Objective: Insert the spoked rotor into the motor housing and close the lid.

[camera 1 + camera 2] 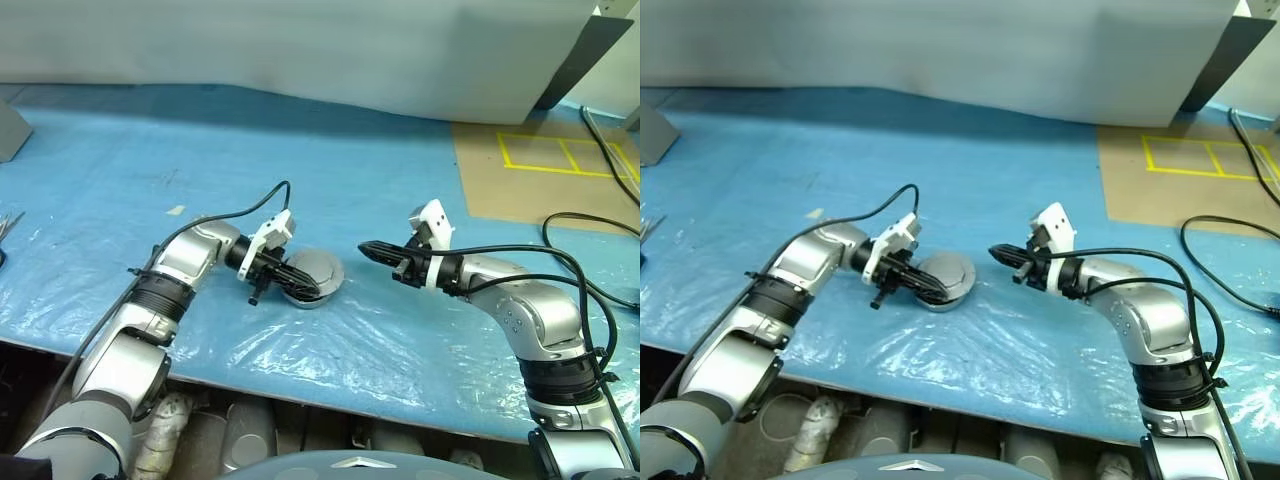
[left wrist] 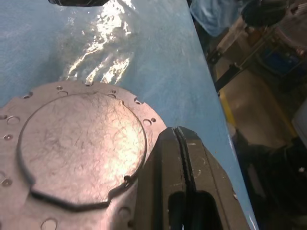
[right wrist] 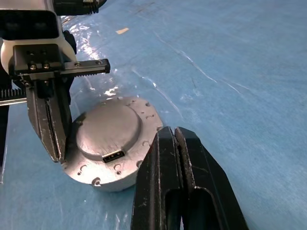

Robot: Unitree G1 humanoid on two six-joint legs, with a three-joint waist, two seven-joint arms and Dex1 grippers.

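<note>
A round grey puck lies on the blue sheet between my arms. Its top is the lid (image 1: 325, 268), a plain grey disc with a raised middle and small holes round the rim, lying flat on the motor housing (image 3: 103, 179). The spoked rotor is hidden. My left gripper (image 1: 310, 290) is shut, and its fingers (image 3: 50, 129) lie over the puck's near-left rim; contact is unclear. In its wrist view the lid (image 2: 81, 148) lies just under the shut left gripper (image 2: 176, 132). My right gripper (image 1: 365, 248) is shut and empty, a short way right of the puck and pointing at it.
A crinkled blue plastic sheet (image 1: 400, 180) covers the table. A brown board (image 1: 540, 190) with yellow tape lines lies at the far right, and black cables (image 1: 590, 225) trail beside it. A grey object (image 1: 8, 130) sits at the far left edge. A white panel stands behind.
</note>
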